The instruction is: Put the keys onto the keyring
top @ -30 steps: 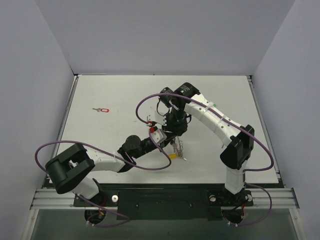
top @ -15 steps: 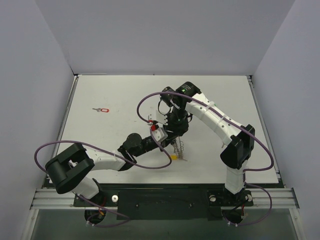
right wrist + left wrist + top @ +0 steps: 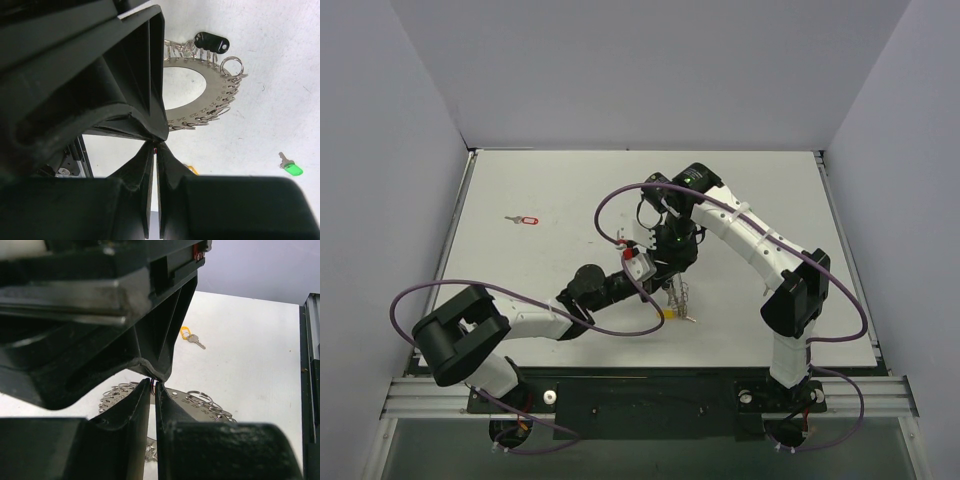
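Note:
The keyring [image 3: 212, 102] [image 3: 678, 293] is a flat silver hoop with small wire rings along its rim, hanging at both grippers' fingertips. A dark grey key [image 3: 212, 42] hangs on it. My left gripper [image 3: 153, 384] and right gripper [image 3: 154, 146] meet tip to tip above it [image 3: 655, 268]. The left fingers [image 3: 135, 415] are pinched on a thin reddish wire piece, too small to identify. The right fingers [image 3: 142, 175] are pressed together at that same piece. A yellow key [image 3: 190, 337] lies beside the hoop, a green key [image 3: 290, 168] lies further off, and a red key [image 3: 525, 219] rests far to the left.
Both arms' purple cables [image 3: 620, 205] loop over the middle of the white table [image 3: 540, 180]. A metal rail [image 3: 312, 365] runs along the table edge. Grey walls close in the back and both sides.
The left arm's wrist has crept slightly toward the right gripper. The hoop has shifted slightly too, but the loose keys have not moved.

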You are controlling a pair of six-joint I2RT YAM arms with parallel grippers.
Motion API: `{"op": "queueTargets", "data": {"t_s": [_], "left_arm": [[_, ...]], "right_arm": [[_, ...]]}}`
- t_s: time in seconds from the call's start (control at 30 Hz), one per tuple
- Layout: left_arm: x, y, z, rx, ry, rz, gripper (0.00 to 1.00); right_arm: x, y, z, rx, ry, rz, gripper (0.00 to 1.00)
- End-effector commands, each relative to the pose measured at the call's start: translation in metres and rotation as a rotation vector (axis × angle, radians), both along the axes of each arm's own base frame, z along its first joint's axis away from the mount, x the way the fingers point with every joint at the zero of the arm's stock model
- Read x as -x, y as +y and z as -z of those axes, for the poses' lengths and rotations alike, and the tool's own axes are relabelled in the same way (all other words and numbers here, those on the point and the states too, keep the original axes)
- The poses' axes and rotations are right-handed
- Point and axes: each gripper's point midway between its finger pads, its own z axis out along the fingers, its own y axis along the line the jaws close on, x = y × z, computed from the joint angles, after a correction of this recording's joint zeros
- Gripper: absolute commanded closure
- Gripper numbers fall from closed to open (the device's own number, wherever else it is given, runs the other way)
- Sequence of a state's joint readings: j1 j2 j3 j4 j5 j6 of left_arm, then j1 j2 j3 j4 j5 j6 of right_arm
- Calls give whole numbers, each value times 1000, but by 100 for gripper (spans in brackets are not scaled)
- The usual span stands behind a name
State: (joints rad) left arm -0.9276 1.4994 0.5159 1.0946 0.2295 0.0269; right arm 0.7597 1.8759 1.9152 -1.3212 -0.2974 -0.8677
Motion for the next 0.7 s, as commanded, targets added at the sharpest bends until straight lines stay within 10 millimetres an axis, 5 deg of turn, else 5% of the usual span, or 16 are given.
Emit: {"op": "queueTargets", "data": {"t_s": [0.0, 0.4, 0.47, 0.57, 0.67], "left_arm": [[2, -9, -11, 25, 0, 40, 81], [3, -10, -11, 35, 32, 52, 78], [4, -11, -12, 38, 33, 55, 81], [4, -11, -14, 48, 33, 66, 100], [7, -9, -16, 63, 36, 74, 100]], "right_arm": [[47, -39, -22, 111, 159, -7, 100], [47, -39, -21, 110, 167, -8, 100], [48, -38, -21, 106, 167, -9, 100], [48, -38, -21, 104, 170, -9, 100], [47, -37, -20, 94, 170, 3, 100]]}}
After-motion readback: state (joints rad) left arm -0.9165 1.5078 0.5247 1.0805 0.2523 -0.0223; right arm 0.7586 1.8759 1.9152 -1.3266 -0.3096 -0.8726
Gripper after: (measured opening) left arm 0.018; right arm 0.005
